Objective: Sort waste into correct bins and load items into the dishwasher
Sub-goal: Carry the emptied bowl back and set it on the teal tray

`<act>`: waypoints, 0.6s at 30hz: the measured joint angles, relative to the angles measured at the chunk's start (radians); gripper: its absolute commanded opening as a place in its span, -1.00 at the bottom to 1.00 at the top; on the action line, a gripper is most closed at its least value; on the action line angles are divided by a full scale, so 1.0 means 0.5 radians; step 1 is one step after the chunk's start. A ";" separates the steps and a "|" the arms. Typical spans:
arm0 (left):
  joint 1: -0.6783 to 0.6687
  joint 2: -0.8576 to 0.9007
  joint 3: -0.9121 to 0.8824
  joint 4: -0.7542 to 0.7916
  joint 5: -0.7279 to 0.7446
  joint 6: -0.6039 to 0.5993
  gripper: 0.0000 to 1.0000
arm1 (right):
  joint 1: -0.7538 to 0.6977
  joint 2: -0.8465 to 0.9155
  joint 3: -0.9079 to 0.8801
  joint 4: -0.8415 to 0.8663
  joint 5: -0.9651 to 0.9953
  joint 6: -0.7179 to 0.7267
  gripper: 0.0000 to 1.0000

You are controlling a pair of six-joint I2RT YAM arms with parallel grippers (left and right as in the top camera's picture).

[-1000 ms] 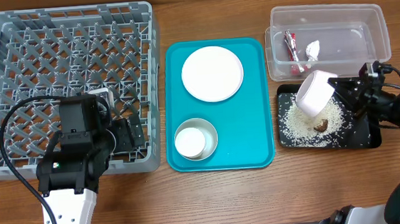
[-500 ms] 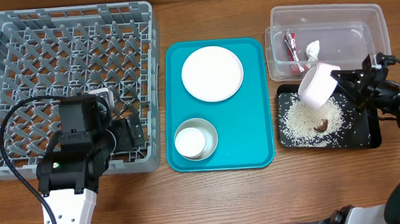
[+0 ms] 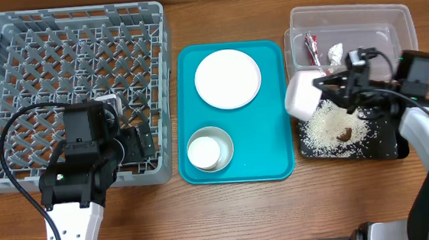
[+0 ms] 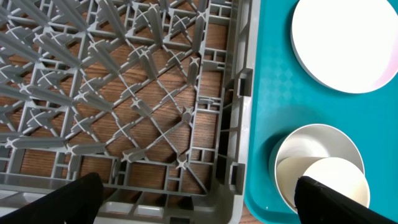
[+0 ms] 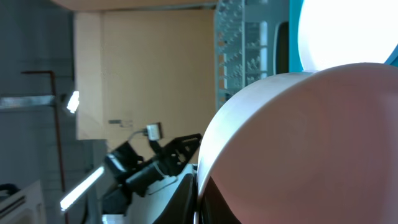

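Observation:
My right gripper [image 3: 324, 88] is shut on the rim of the small white bowl with the pinkish outside [image 3: 302, 98], held tipped on its side above the gap between the teal tray and the black tray bin [image 3: 385, 146]. In the right wrist view the bowl [image 5: 311, 143] fills the lower right of the frame, its rim pinched between the fingers [image 5: 214, 202]. Rice grains [image 3: 330, 130] and a brown lump [image 3: 344, 133] lie in the black tray. The clear tub [image 3: 391, 25] holds the candy wrapper [image 3: 313, 52] and the white scrap [image 3: 336, 51]. My left gripper [image 3: 136, 145] [image 4: 202, 199] stands open over the dish rack's [image 3: 72, 70] near right corner.
The teal tray [image 3: 267, 154] between rack and bins carries the white plate [image 3: 227, 78] and the grey bowl [image 3: 224, 138] with the white cup [image 3: 204, 153] inside it. In the left wrist view the rack wall [image 4: 230, 124] runs beside the teal tray [image 4: 264, 93].
My right gripper has carried the pinkish bowl left, off the black tray and toward the teal tray. The left arm has not moved.

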 measured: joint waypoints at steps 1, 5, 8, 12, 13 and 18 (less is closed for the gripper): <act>0.000 0.000 0.000 0.000 0.001 0.000 1.00 | 0.051 0.000 0.002 0.001 0.051 -0.002 -0.92; 0.000 0.000 0.000 0.000 0.000 0.000 1.00 | 0.234 0.000 0.065 -0.003 0.217 -0.010 -0.92; -0.001 0.000 0.000 0.000 0.001 0.000 0.99 | 0.411 0.000 0.186 -0.061 0.357 -0.043 -0.92; 0.000 0.000 0.000 0.000 0.001 0.000 1.00 | 0.653 0.000 0.348 -0.341 0.636 -0.169 -0.92; 0.000 0.000 0.000 0.000 0.001 0.000 0.99 | 0.714 0.000 0.379 -0.447 0.734 -0.206 -0.92; 0.000 0.000 0.000 0.000 0.001 0.000 0.99 | 1.001 0.000 0.449 -0.808 1.389 -0.469 -0.92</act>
